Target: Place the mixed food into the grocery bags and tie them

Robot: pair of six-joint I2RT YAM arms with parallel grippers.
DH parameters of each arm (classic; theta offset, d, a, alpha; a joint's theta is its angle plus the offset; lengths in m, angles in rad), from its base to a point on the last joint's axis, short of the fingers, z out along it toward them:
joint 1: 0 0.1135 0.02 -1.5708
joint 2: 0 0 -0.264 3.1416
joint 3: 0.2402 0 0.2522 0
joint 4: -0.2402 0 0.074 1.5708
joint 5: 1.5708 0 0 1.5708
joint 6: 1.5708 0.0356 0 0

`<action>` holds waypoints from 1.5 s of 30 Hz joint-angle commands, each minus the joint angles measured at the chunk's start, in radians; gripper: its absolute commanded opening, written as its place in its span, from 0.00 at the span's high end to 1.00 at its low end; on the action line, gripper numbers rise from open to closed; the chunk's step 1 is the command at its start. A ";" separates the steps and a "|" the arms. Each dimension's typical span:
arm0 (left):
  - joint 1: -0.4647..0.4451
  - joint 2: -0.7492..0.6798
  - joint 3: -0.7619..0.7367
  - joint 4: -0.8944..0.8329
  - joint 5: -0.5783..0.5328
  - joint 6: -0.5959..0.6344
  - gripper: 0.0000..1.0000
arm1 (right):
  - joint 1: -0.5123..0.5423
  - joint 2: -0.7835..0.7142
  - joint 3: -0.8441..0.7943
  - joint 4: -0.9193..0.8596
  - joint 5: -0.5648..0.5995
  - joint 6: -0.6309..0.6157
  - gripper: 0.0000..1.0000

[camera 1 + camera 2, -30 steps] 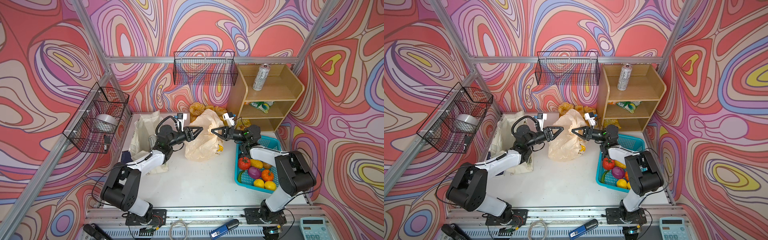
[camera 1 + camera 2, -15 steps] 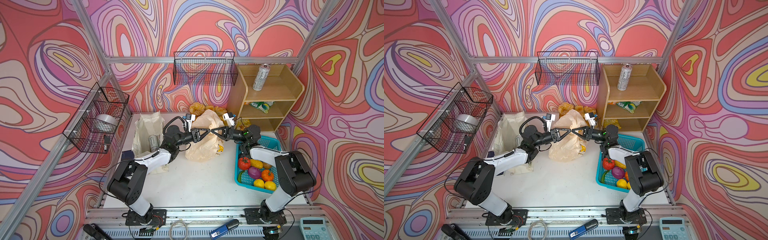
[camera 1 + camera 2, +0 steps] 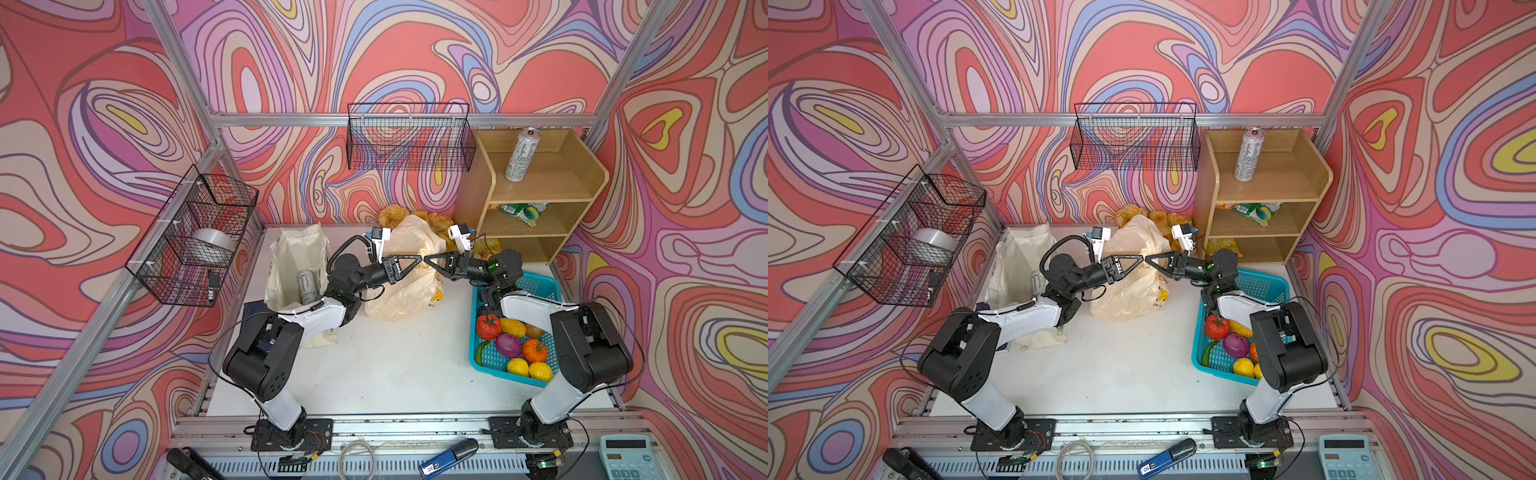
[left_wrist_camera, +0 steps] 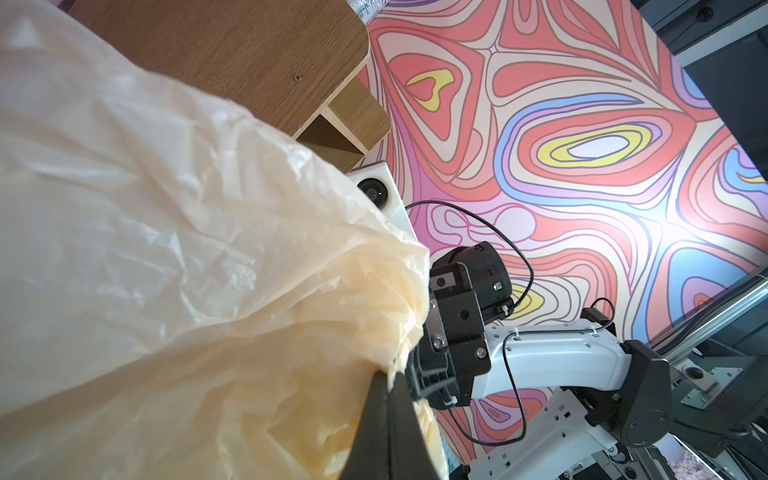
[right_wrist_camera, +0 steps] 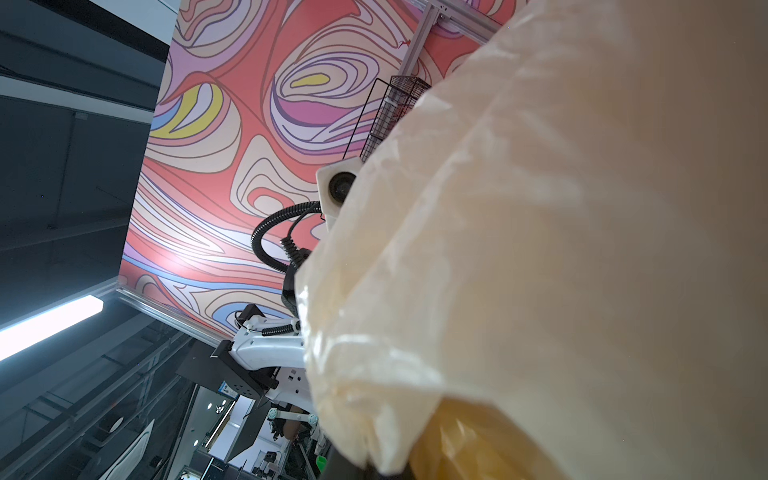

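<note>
Cream plastic bag point(image 3: 406, 296) hiding contents, left gripper point(image 3: 419, 261) and right gripper point(image 3: 427, 261) pinching it

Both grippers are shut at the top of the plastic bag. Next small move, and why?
Probably open the right gripper and let go, as the left gripper has just closed on the neck and holds the bag. The left gripper and right gripper meet tip to tip on the plastic bag, jaws shut; the left wrist view shows film pinched, and no knot shows yet.
</note>
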 commanded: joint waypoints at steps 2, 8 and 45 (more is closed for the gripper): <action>-0.004 0.011 -0.022 0.105 -0.058 -0.033 1.00 | -0.014 -0.032 -0.022 -0.031 -0.003 -0.022 0.77; -0.002 0.009 -0.008 -0.051 -0.107 0.034 1.00 | -0.061 -0.190 -0.053 -0.431 0.044 -0.260 0.58; -0.003 0.098 0.000 -0.042 -0.107 0.020 1.00 | 0.054 -0.256 -0.012 -1.071 0.312 -0.689 1.00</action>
